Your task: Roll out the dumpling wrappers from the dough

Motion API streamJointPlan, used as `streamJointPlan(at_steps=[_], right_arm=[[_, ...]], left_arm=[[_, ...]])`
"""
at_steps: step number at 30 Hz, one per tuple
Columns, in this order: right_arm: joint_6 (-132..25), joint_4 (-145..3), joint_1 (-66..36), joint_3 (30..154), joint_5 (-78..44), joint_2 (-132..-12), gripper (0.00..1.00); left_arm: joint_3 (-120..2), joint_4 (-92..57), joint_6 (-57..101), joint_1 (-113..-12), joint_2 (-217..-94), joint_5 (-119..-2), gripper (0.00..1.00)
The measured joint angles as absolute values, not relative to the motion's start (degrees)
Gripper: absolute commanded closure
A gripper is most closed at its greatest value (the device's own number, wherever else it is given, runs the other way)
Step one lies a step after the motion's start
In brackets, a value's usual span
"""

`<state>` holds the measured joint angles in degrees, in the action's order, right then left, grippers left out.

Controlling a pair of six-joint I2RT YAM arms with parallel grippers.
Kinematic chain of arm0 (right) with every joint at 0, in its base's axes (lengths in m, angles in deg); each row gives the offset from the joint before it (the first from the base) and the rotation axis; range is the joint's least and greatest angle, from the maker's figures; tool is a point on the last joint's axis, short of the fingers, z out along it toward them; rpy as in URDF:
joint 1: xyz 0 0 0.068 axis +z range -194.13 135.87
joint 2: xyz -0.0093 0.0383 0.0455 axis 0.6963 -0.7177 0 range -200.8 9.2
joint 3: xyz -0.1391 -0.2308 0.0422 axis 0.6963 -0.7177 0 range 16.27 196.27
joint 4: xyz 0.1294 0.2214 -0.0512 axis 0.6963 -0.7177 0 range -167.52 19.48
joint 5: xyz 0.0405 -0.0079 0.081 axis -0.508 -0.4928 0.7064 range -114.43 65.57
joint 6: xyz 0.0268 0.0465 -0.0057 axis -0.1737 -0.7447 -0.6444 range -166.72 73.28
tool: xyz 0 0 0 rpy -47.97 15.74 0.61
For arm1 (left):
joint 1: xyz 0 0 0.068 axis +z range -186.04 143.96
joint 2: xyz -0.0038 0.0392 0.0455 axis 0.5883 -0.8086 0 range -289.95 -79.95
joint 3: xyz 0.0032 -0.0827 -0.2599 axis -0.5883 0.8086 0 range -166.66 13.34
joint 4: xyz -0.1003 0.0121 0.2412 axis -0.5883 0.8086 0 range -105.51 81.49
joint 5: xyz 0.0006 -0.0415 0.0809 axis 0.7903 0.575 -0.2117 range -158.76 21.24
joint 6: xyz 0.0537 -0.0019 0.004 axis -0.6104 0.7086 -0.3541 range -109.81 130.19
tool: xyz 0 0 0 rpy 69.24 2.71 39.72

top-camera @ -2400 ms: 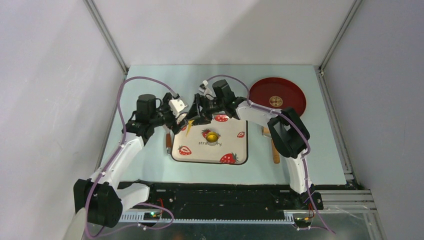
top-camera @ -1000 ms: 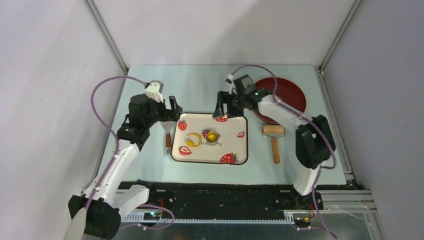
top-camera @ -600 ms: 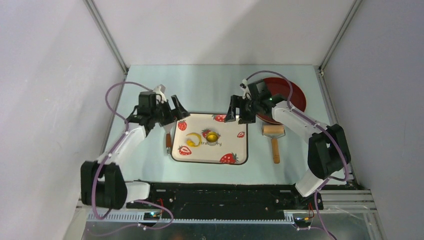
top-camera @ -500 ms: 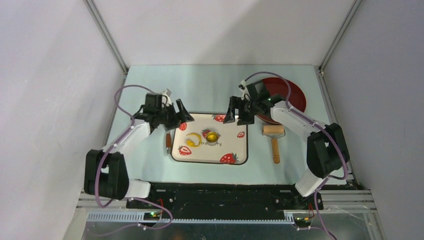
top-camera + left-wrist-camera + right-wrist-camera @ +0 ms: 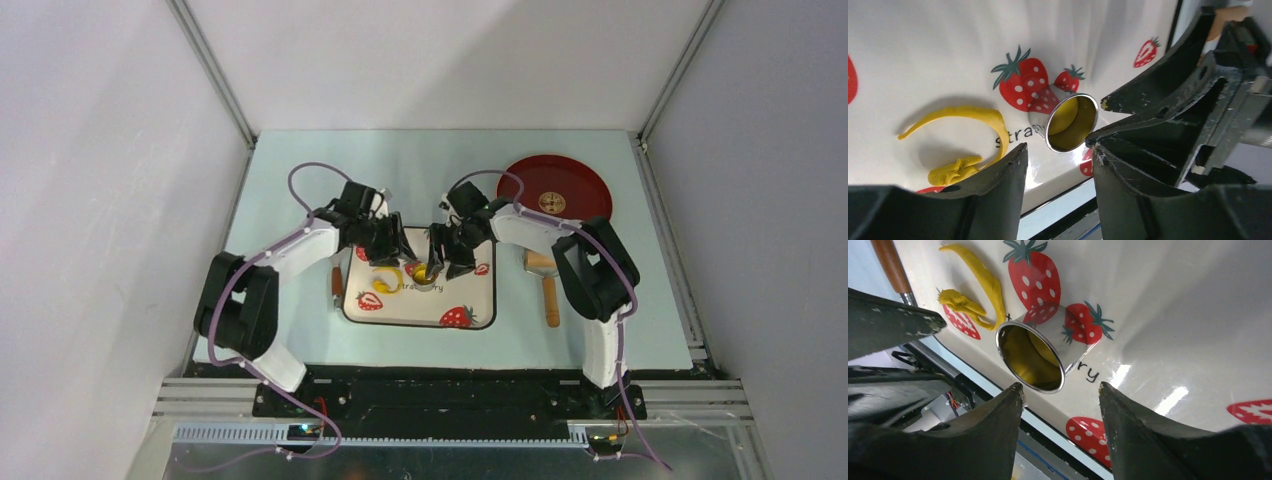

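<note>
The strawberry-print tray (image 5: 475,305) holds a metal ring cutter (image 5: 425,272) with yellow dough showing inside it (image 5: 1068,117) (image 5: 1023,357). A torn yellow dough strip (image 5: 385,278) (image 5: 965,145) (image 5: 978,282) lies just left of the cutter. My left gripper (image 5: 388,250) (image 5: 1058,149) hangs open over the tray's left part, with the cutter just past its tips. From the right, my right gripper (image 5: 446,258) (image 5: 1060,387) stands open beside the cutter, holding nothing. A tan-brown printed emblem marks the red plate (image 5: 520,180).
A wooden rolling pin (image 5: 548,290) lies right of the tray. A wooden-handled tool (image 5: 337,285) (image 5: 890,262) lies along the tray's left side. The two grippers' fingers stand close together over the cutter. Grey walls enclose the pale mat.
Both arms swung inward from the tray's outer corners and came down to meet over the ring cutter. Both pairs of jaws stand narrower than before.
</note>
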<state>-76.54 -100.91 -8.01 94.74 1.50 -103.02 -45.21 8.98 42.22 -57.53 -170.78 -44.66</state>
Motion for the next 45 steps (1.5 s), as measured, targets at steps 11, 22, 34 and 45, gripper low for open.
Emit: streamJointPlan(at_steps=[11,22,34,45], right_arm=[[-77.09,-103.25,-7.07,99.49,1.11,-105.63,0.66],[-77.16,-104.76,-7.01,100.53,0.28,-109.03,0.82],[-76.94,-106.62,-6.44,101.85,-0.2,-109.14,1.0],[-77.07,-107.45,-6.24,102.55,-0.62,-109.14,1.0]], left_arm=[[-47.22,13.86,40.17,-62.43,-177.38,-47.94,0.63],[-49.4,14.43,39.49,-63.46,-180.2,-49.01,0.82],[-50.52,15.41,39.12,-63.65,-181.2,-49.16,1.0],[-51.98,17.66,38.26,-63.74,-181.22,-50.21,1.0]])
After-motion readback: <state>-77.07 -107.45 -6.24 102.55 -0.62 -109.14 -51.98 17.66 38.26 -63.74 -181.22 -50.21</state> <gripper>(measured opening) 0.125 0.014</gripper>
